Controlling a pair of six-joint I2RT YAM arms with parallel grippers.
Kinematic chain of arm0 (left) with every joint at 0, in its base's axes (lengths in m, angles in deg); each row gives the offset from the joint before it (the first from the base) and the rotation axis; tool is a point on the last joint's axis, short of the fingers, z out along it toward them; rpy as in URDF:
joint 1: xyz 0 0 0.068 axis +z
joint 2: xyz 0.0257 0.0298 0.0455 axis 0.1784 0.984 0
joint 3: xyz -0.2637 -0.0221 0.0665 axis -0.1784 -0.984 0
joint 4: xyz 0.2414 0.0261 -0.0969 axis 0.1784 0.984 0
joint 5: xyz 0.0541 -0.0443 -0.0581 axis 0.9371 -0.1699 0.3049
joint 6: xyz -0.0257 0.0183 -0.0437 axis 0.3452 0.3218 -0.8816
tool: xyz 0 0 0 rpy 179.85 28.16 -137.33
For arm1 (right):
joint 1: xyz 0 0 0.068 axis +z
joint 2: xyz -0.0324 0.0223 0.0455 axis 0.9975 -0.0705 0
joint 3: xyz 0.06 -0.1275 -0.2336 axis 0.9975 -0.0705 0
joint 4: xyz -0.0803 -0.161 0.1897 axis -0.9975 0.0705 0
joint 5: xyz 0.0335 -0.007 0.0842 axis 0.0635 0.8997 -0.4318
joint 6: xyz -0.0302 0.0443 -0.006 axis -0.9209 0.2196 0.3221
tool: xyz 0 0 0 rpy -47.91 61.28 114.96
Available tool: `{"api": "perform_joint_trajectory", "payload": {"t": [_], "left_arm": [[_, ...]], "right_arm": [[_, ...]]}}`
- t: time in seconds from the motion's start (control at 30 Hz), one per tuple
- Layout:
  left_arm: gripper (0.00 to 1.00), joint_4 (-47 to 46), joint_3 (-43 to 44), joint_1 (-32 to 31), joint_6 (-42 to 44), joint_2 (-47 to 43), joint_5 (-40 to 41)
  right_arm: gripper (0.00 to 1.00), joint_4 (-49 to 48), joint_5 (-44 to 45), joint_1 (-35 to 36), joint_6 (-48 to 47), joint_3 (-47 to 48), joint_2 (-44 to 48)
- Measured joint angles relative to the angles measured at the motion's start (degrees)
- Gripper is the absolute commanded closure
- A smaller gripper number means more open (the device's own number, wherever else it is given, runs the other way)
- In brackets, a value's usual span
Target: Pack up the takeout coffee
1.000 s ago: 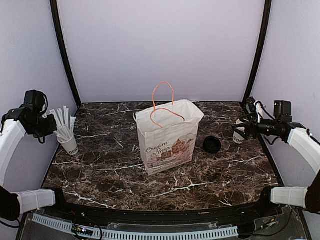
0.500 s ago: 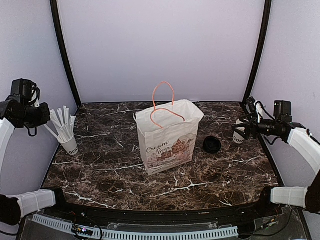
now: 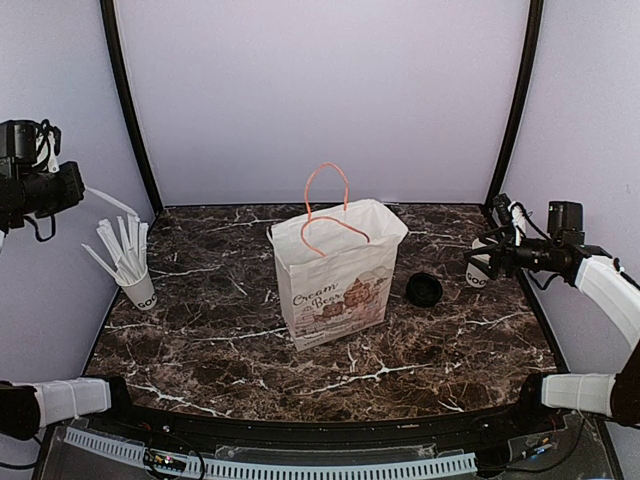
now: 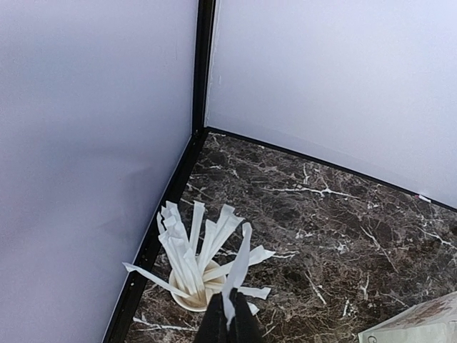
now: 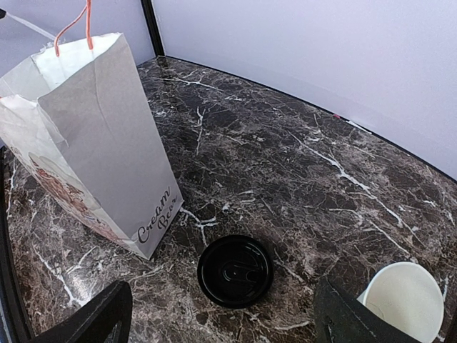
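Honestly, the lidless paper cup [image 5: 400, 300] at 3 o'clock of the black lid [image 5: 234, 270] looks light, crushable; spread right gripper [image 5: 221, 307] should squeeze mid-wall gently. Left gripper [image 4: 230, 321] pinches a wrapped straw [image 4: 238, 264].

White shells are being shown on the left arm [image 3: 70, 398] at eight o'clock and the right arm [image 3: 603, 282] at three o'clock; black joints, cables and end effector fingers [image 5: 100, 318] are being displayed.
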Motion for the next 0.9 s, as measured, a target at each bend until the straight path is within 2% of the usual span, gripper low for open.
{"api": "perform_joint_trajectory", "payload": {"t": [0.2,0.33,0.43,0.6,0.77,0.9], "left_arm": [[1.0,-3.2,0.2,0.0,-1.5,-0.3,-10.7],[1.0,-10.2,-1.2,-0.6,-3.4,-0.4,-24.5],[1.0,-17.9,-4.6,-2.7,-6.4,-0.7,-35.2],[1.0,-25.2,-6.5,-9.2,-10.3,-0.3,-46.0],[1.0,-27.5,-6.5,-14.1,-11.7,-0.3,-51.2],[1.0,-26.4,-6.5,-18.3,-10.9,0.6,-51.2]], "right_arm": [[0.11,0.0,0.1,0.0,0.0,0.0,0.0],[0.11,0.0,0.5,0.0,0.0,0.0,0.0],[0.11,0.0,0.8,0.0,0.0,0.0,0.0],[0.11,0.0,1.2,0.0,0.0,0.0,0.0],[0.11,-0.1,1.5,0.0,0.0,0.0,-0.2],[0.11,-0.1,1.7,0.0,0.0,0.0,-0.3]]}}
